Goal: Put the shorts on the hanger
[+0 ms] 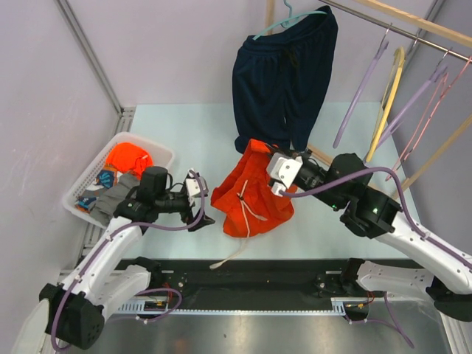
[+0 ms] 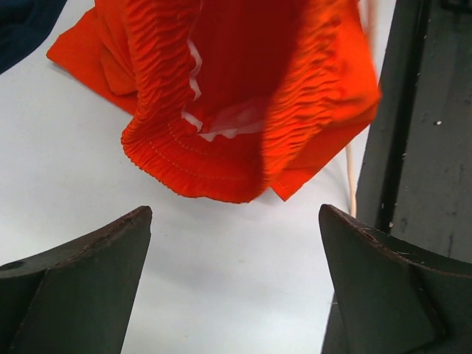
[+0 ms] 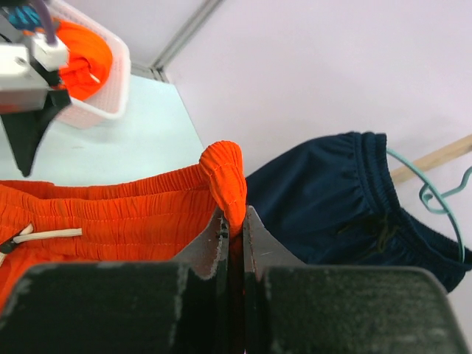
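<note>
The orange shorts hang bunched over the table, lifted at the top by my right gripper, which is shut on a fold of their waistband. The white drawstring dangles down the front. My left gripper is open and empty just left of the shorts; in the left wrist view the gathered waistband hangs ahead of my spread fingers. A lavender hanger hangs from the metal rail at the upper right.
Dark navy shorts hang on a teal hanger right behind the orange pair. A yellow hanger and more lavender and pink hangers hang on the rail. A white basket with clothes stands at the left.
</note>
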{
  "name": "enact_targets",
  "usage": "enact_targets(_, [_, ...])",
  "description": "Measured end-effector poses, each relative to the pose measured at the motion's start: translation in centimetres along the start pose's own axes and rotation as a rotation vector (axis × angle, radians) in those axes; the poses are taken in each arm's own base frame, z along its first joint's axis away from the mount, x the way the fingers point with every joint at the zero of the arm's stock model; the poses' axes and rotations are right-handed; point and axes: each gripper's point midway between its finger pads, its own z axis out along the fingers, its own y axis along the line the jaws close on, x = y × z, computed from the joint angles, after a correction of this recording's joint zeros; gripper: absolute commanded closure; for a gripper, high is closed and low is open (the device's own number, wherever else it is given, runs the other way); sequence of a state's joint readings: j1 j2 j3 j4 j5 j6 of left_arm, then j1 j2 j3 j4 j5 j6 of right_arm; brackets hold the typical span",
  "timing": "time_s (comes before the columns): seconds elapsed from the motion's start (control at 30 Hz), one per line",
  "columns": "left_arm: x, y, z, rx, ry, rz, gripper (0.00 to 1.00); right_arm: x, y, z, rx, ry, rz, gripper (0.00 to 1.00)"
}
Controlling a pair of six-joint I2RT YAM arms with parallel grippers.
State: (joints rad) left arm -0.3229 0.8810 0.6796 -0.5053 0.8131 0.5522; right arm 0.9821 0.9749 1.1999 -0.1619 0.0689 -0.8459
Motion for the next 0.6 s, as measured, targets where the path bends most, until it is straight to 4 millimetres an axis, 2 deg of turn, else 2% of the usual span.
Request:
enact_targets(0.13, [0.8, 0.5, 0.8, 0.007, 0.008, 0.016, 0.0, -1.5, 0.0, -1.5, -0.031, -0.065, -0.003, 1.0])
enact_targets(0.27, [0.1, 1.3, 1.5, 0.009, -0.025, 0.056, 0.0, -3.0, 0.0, -3.3, -0.063, -0.132, -0.019, 1.0])
enact_targets(0.37, [-0.3, 0.7, 2.3, 0.054, -0.04, 0.069, 0.0, -3.5, 0.1, -3.7, -0.074, -0.158, -0.03, 1.0])
enact_targets(0.43, [-0.6, -0.4, 2.9, 0.11, -0.048, 0.075, 0.03, -3.5, 0.2, -3.6, -0.079, -0.16, -0.036, 1.0])
enact_targets(0.47, [-0.9, -1.1, 3.1, 0.139, -0.055, 0.083, 0.07, -3.5, 0.2, -3.5, -0.081, -0.158, -0.04, 1.0])
enact_targets(0.57, [-2.3, -3.0, 3.3, 0.207, -0.084, 0.107, 0.38, -3.3, 0.3, -3.2, -0.081, -0.149, -0.05, 1.0])
enact_targets(0.6, [-2.8, -3.4, 3.3, 0.217, -0.095, 0.115, 0.61, -3.2, 0.2, -3.2, -0.078, -0.146, -0.05, 1.0])
